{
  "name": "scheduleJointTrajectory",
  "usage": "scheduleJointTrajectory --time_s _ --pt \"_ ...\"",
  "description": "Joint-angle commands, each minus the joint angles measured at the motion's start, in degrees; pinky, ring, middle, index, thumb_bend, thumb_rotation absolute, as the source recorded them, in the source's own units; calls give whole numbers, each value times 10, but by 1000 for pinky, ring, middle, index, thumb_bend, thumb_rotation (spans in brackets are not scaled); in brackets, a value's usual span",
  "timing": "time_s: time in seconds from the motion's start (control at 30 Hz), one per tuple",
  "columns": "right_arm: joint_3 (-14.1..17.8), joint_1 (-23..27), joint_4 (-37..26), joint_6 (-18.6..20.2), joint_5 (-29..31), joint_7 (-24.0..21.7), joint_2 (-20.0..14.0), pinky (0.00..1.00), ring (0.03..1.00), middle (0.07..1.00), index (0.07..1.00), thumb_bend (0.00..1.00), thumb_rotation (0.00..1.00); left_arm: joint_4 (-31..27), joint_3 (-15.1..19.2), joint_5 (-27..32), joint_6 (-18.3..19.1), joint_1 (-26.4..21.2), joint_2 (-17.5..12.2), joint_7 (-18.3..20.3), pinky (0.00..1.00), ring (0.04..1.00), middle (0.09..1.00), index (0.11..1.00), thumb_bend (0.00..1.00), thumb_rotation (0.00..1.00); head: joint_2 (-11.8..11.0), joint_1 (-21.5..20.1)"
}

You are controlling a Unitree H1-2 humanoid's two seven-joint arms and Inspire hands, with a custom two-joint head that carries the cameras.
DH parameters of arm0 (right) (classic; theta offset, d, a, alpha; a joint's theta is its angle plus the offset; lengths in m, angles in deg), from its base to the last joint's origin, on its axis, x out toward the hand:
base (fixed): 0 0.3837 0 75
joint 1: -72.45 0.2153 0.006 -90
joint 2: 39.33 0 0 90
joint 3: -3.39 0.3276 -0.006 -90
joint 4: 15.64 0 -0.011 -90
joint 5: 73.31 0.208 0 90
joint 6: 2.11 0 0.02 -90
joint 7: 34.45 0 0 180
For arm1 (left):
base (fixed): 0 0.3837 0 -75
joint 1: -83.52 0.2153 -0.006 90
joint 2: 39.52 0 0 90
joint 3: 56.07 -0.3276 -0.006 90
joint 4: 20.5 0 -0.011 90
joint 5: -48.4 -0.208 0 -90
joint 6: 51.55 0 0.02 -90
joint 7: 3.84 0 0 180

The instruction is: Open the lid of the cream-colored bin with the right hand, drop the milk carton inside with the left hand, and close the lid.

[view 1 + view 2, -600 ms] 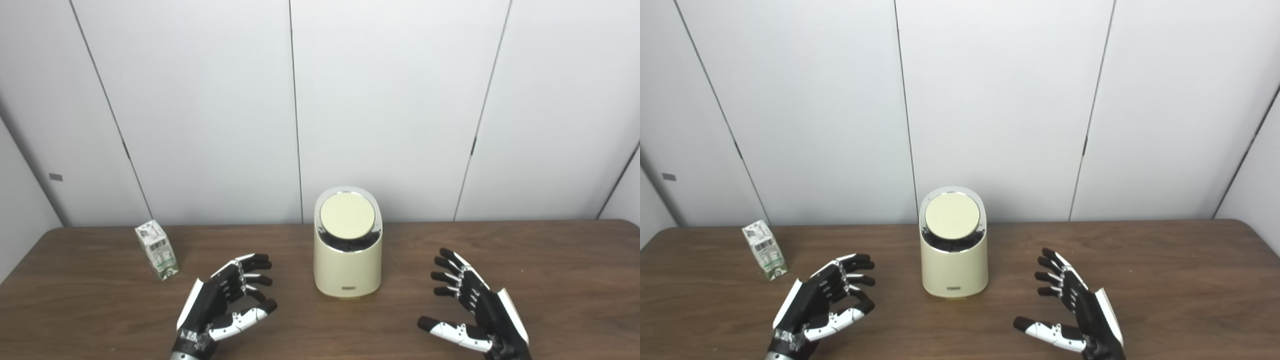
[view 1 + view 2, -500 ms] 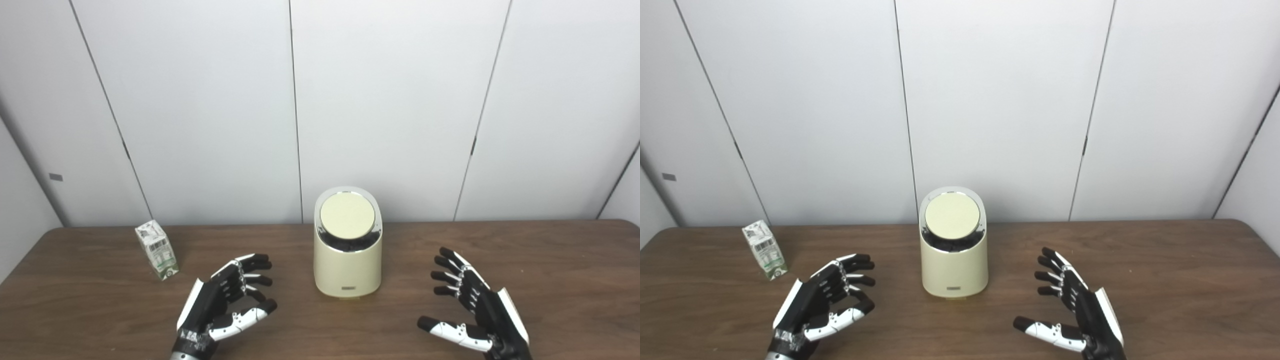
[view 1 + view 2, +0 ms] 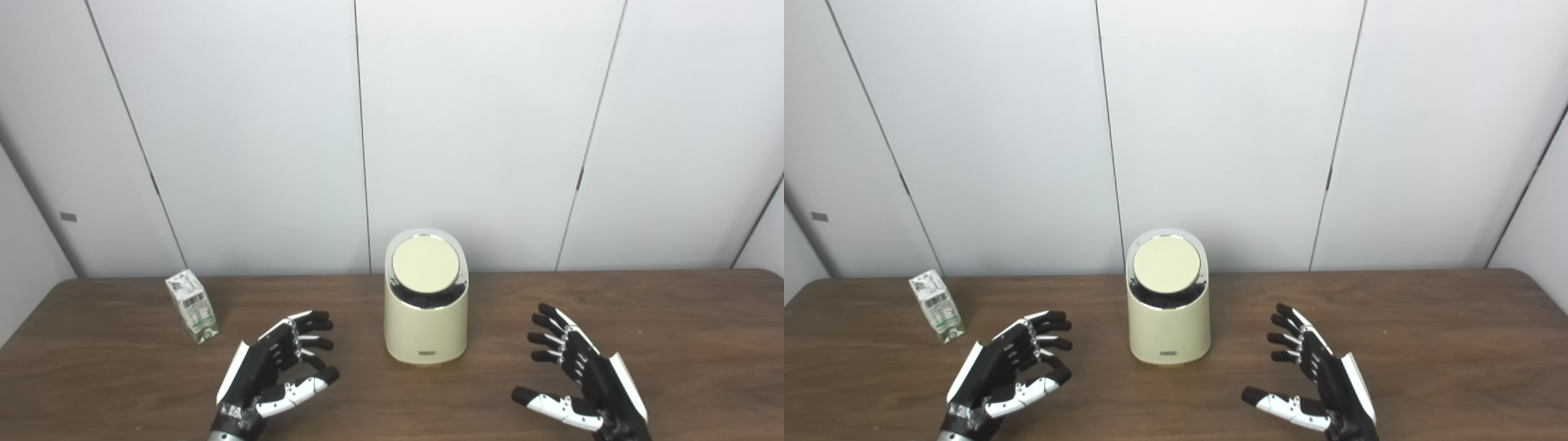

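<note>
Left eye view: cream-colored bin (image 3: 425, 327), smooth rounded cylinder, chrome-rimmed round lid (image 3: 425, 264) shut, tilted toward camera; contents hidden. Dark wood-grain table (image 3: 674, 331), white panel wall (image 3: 490, 122) behind. Milk carton (image 3: 192, 305) upright far left, well apart from bin. Left hand (image 3: 275, 367), right hand (image 3: 579, 380) both released, fingers spread, empty, flanking bin.

On the brown wooden desk (image 3: 674, 318) I see the cream-colored round bin (image 3: 425, 324) at the middle, its round lid (image 3: 425, 264) on top. The small milk carton (image 3: 192, 305) stands far left of it. My left hand (image 3: 272, 373) lies before the bin to its left, my right hand (image 3: 579, 383) to its right.
</note>
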Motion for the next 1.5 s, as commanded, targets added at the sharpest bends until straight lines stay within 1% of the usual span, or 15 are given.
scheduleJointTrajectory --time_s 0.0,0.1,0.23,0.3,0.37,0.43,0.53,0.67,0.87,1.0,1.07,1.23,1.33,1.4,1.47 --pt "1 16 -17 -11 7 -1 -6 692 794 859 879 848 313 -20 1 5 -8 -19 -4 1 509 659 753 780 689 122 0 -1" --pt "-2 16 -20 -8 3 -1 -6 689 791 857 882 845 331 -22 2 6 -5 -18 -4 1 510 659 754 782 691 123 1 -9" --pt "-9 21 -28 1 -22 9 1 682 790 854 878 794 347 -20 2 8 -8 -17 -6 3 514 663 756 784 678 106 -5 -14" --pt "-11 29 -36 15 -37 14 6 656 797 863 877 759 340 -17 2 6 -11 -17 -8 4 514 661 758 786 677 117 -5 -14" --pt "-12 41 -46 35 -51 19 9 645 796 861 875 744 378 -16 2 5 -11 -17 -8 4 512 658 760 786 679 124 -5 -14" --pt "-11 59 -54 54 -69 30 16 675 798 860 868 736 435 -12 2 -1 -14 -18 -9 1 511 656 758 783 689 138 -7 -12" --pt "-15 91 -58 83 -92 38 21 695 808 868 878 730 445 -7 1 -7 -16 -18 -8 -2 516 656 754 784 698 167 -9 -12" --pt "-19 139 -33 102 -108 46 25 671 808 867 907 784 429 -6 0 0 -14 -18 -4 0 520 654 753 784 687 136 -10 -10" --pt "-27 187 -19 143 -125 52 29 675 825 871 920 837 448 -2 -1 -2 -19 -21 -2 -1 519 654 751 784 687 141 -11 -7" --pt "-36 215 -11 175 -123 33 19 702 860 897 939 830 421 0 -1 -5 -19 -23 -1 -2 521 658 754 785 698 161 -13 -5" --pt "-42 227 -9 193 -127 26 15 730 888 920 960 833 422 1 -1 -8 -22 -24 -1 -2 523 657 753 784 687 136 -13 -5" --pt "-65 257 2 234 -160 22 4 742 892 936 971 837 445 2 -1 -6 -24 -27 0 -2 520 655 750 778 695 141 -12 -7" --pt "-72 275 23 241 -170 30 6 748 882 929 975 892 474 2 0 -4 -23 -28 1 -2 519 651 749 779 690 132 -12 -7" --pt "-75 287 37 242 -173 35 9 744 884 931 978 905 477 3 -1 -4 -24 -29 1 -1 518 651 749 780 684 120 -13 -6" --pt "-77 297 50 246 -178 38 12 744 886 933 977 902 455 4 -1 -3 -24 -30 1 -1 517 653 751 782 682 111 -14 -6"
